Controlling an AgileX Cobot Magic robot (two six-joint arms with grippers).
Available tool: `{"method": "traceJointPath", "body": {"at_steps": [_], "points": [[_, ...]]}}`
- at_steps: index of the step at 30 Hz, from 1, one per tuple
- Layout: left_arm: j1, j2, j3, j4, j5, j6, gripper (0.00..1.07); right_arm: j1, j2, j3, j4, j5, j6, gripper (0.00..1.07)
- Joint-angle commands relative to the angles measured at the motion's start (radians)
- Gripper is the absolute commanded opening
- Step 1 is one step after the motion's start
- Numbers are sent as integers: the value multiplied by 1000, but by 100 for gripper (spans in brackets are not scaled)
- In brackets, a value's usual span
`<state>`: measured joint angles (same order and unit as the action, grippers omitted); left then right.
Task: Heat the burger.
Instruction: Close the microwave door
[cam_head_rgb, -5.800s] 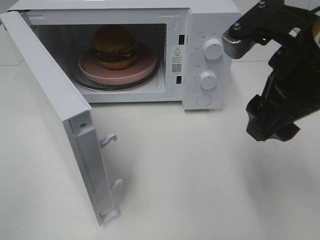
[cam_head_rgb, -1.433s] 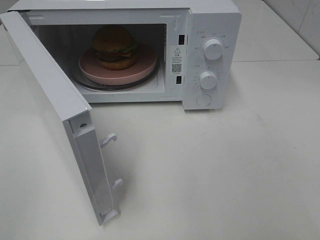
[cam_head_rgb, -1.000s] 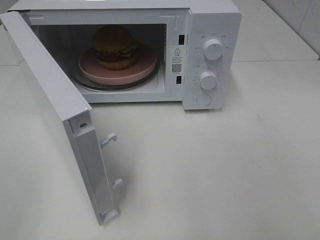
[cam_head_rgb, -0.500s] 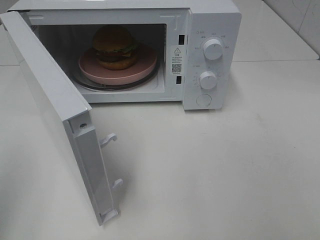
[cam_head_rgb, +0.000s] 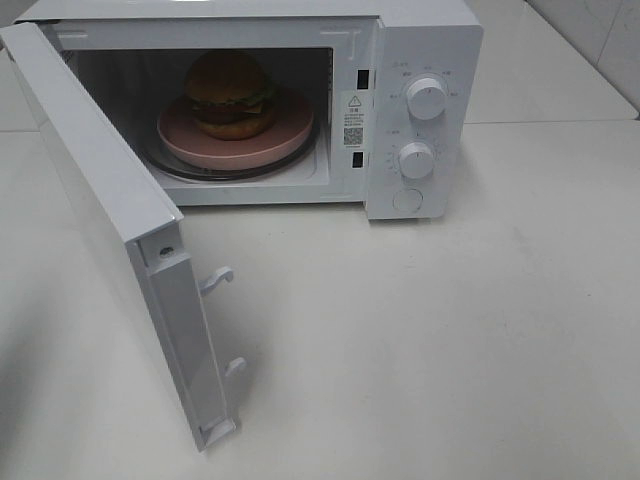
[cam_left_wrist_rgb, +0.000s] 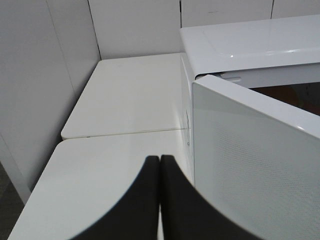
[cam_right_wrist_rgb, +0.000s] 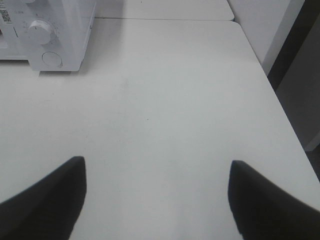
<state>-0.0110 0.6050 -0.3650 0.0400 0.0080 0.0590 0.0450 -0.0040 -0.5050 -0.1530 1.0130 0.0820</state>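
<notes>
Surveying the exterior high view, the white table (cam_head_rgb: 480, 330) fills the lower and right parts of the frame; its surface is smooth, matte and flat. The microwave (cam_head_rgb: 430, 40) stands at the upper centre, a glossy white box with rounded corners. Its door (cam_head_rgb: 90, 170) swings wide open toward the lower left, with two plastic latch hooks (cam_head_rgb: 217, 280) projecting from its free edge. In the left wrist view the door's outer face shows a fine dotted mesh behind a shiny panel.

Inside the cavity, upper centre-left, a round pink plate (cam_head_rgb: 180, 135) with a low rim sits on a clear glass turntable. The burger (cam_head_rgb: 228, 92) stands upright on that plate, toward the back, its domed bun glossy and brown, with dark patty and green lettuce showing. Judgement: loading is done, and the door stands open only because closing has not yet been carried out.

Two round ribbed knobs (cam_head_rgb: 427, 99) and a flat round button (cam_head_rgb: 407, 200) occupy the control panel at the right of the oven.

The left gripper (cam_left_wrist_rgb: 160, 165) has its dark fingers pressed together on nothing, just beside the door's outer face. Judgement: this blunt closed form suits pushing the door shut. The right gripper (cam_right_wrist_rgb: 155, 162) hangs over bare table with jaws spread wide, holding nothing, near the controls.
</notes>
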Motion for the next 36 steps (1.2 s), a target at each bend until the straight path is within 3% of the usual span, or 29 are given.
{"method": "traceJointPath", "body": {"at_steps": [1, 2, 4, 9, 19, 22, 27, 31, 36], "points": [[-4, 48, 65, 4, -192, -3, 0, -6, -26, 2, 4, -5, -6, 76], [-4, 48, 65, 4, -192, -3, 0, -6, -26, 2, 4, -5, -6, 76], [-4, 112, 127, 5, -387, -3, 0, -6, -26, 2, 4, -5, -6, 76], [-4, 224, 161, 38, -556, -4, 0, -6, -26, 2, 4, -5, -6, 76], [-4, 470, 161, 56, -732, -12, 0, -6, -26, 2, 4, -5, -6, 76], [-4, 572, 161, 114, -827, -65, 0, -6, -26, 2, 4, -5, -6, 76], [-4, 679, 156, 216, -942, -107, 0, -6, -26, 2, 4, -5, -6, 76], [-4, 736, 142, 245, -970, -141, 0, -6, -26, 2, 4, -5, -6, 76], [-4, 828, 88, 357, -1008, -190, 0, -6, -26, 2, 4, -5, -6, 76]]}}
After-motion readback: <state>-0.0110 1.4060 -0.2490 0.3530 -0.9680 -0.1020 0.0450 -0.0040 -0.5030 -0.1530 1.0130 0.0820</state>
